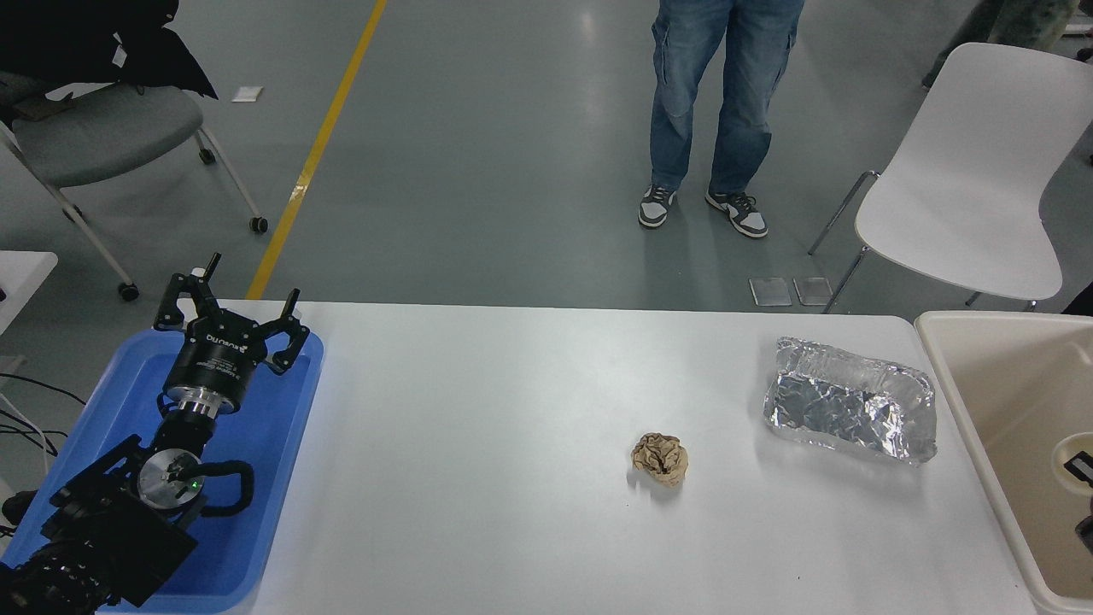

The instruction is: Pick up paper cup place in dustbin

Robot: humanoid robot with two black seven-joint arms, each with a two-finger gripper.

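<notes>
The white rim of the paper cup (1073,446) shows at the far right edge, hanging over the inside of the beige dustbin (969,431). My right gripper (1083,495) comes in from that edge, mostly cut off, with black fingers (1079,468) against the cup. It looks shut on the cup. My left gripper (226,320) stays parked open over the blue tray at the lower left.
A crumpled brown paper ball (660,459) lies mid-table. A crinkled silver foil tray (850,410) sits just left of the dustbin. The blue tray (273,427) fills the left end. A person's legs (717,102) and a white chair (965,171) stand beyond the table.
</notes>
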